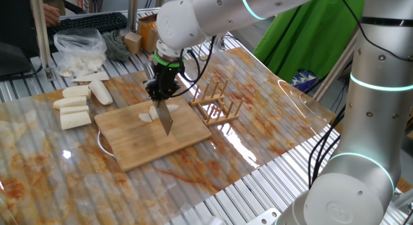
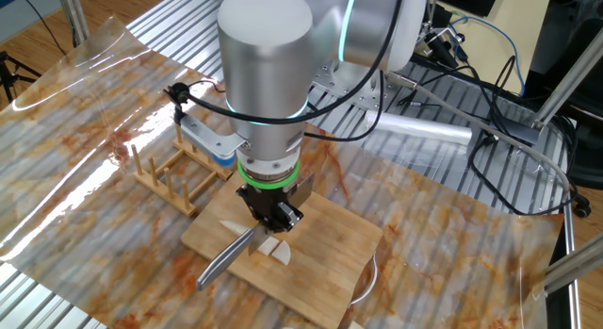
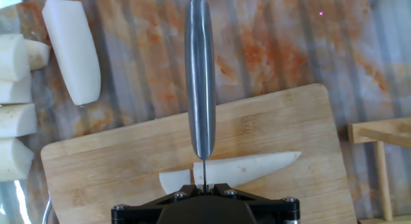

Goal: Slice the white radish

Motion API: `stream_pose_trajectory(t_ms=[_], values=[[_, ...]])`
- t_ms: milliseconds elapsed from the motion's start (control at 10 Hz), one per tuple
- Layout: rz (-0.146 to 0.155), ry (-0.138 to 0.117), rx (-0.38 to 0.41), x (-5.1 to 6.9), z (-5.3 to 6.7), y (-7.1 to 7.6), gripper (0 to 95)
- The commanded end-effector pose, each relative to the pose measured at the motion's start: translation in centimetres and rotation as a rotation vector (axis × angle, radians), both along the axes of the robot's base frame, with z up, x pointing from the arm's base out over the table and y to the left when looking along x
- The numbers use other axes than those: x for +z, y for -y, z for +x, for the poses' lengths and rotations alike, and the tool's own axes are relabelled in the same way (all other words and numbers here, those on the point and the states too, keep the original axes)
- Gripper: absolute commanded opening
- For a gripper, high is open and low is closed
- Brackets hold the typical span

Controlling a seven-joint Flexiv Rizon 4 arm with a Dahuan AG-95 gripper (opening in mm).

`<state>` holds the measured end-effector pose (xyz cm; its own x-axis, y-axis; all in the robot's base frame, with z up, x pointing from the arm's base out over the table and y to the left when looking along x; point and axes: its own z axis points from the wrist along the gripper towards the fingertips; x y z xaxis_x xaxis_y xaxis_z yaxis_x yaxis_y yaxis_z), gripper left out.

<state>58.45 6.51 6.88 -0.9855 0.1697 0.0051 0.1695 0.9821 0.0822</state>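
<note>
The white radish (image 3: 247,167) lies on the wooden cutting board (image 3: 115,166), its pointed tip to the right in the hand view. A short cut-off piece (image 3: 174,180) lies just left of it. My gripper (image 3: 204,187) is shut on a metal knife (image 3: 200,76), which stands edge-on over the longer radish piece, just right of the gap between the two radish pieces. In one fixed view the gripper (image 1: 161,91) hangs over the board (image 1: 155,147) with the knife blade (image 1: 165,117) angled down beside the radish (image 1: 146,116). The other fixed view shows the knife (image 2: 224,258) slanting down-left past the radish pieces (image 2: 276,250).
Several bigger blunt white chunks (image 1: 74,109) lie left of the board, and a clear plastic bag (image 1: 80,49) with white pieces sits behind them. A wooden rack (image 1: 216,104) stands just right of the board. The robot's own arm column (image 1: 368,122) rises at the right.
</note>
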Motion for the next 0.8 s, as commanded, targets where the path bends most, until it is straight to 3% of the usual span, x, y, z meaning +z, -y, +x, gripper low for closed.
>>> stream_pose_trajectory(t_ms=[100,600,800], values=[[-0.004,0.001,0.004,-0.11,0.06,0.0,0.0],[-0.007,-0.001,0.004,-0.24,0.14,0.05,0.0],[-0.01,0.002,0.006,-0.93,0.36,-0.19,0.0]])
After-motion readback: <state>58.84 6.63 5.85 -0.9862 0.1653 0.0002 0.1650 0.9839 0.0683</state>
